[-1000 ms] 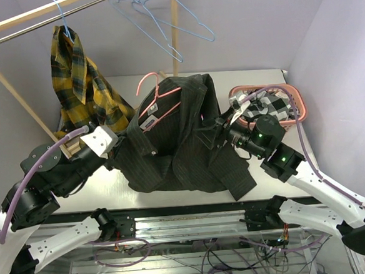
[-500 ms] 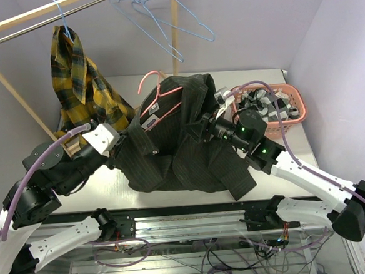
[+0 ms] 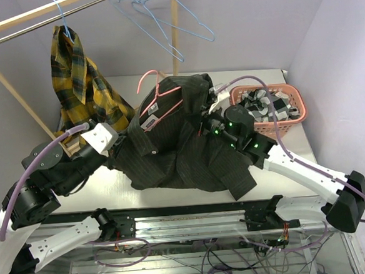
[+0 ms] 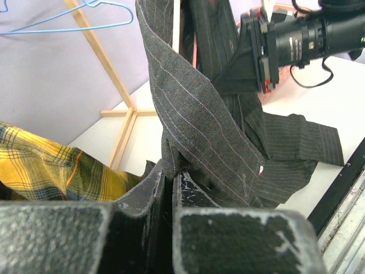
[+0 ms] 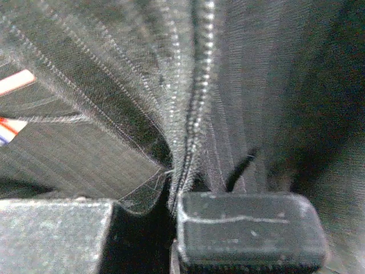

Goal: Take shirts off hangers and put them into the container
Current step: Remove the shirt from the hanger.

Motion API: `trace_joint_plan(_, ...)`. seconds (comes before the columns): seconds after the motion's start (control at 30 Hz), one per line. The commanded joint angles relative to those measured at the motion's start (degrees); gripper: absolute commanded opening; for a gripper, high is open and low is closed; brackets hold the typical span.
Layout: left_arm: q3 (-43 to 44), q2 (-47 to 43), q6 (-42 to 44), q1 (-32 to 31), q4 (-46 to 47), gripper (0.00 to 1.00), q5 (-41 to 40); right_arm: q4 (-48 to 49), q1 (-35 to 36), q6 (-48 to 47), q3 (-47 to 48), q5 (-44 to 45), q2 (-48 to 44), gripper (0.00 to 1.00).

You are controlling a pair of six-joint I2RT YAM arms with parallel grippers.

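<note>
A dark charcoal pinstriped shirt [image 3: 183,149] is draped over the middle of the table, its collar still on a pink hanger [image 3: 158,101]. My left gripper [image 3: 115,143] is shut on the shirt's left front edge; in the left wrist view the jaws [image 4: 171,171] pinch a fold of that fabric [image 4: 194,125]. My right gripper [image 3: 207,117] is at the shirt's right shoulder, and its wrist view shows it [image 5: 174,200] shut on a stitched seam [image 5: 191,114]. The salmon-pink container [image 3: 298,107] at the right holds a black-and-white checked shirt [image 3: 265,103].
A yellow-and-black plaid shirt [image 3: 81,81] hangs on a light blue hanger [image 3: 61,17] from the wooden rack at the left. Two bare blue hangers [image 3: 162,25] hang by the upright pole [image 3: 175,37]. The right arm [image 4: 308,34] crosses the left wrist view.
My right arm moved a short way left to the dark shirt's right shoulder and shut on its seam. The left gripper kept its hold without moving.
</note>
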Motion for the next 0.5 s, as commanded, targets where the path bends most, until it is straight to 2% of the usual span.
trace_joint_plan(0.0,-0.07,-1.84,-1.41,0.18,-0.15,0.07,-1.85,-12.82,-0.27,-2.6,7.5,18.51,-2.8,0.0)
trace_joint_plan(0.1,-0.48,-3.31,-1.78,0.24,-2.73,0.07,-3.24,-21.04,-0.7,-4.57,11.5,25.91,-4.19,0.0)
trace_joint_plan(0.23,0.52,-4.15,-2.13,0.19,-7.64,0.07,-3.47,-25.81,-1.1,-6.62,14.79,33.45,-6.92,0.0)
trace_joint_plan(0.37,0.8,-5.96,-2.77,0.2,-11.83,0.07,-0.32,-26.63,-1.18,-9.61,18.1,38.71,-8.93,0.0)
trace_joint_plan(0.47,0.47,-6.88,-3.89,0.18,-14.51,0.07,3.13,-24.57,-1.27,-11.58,20.22,37.61,-10.0,0.0)
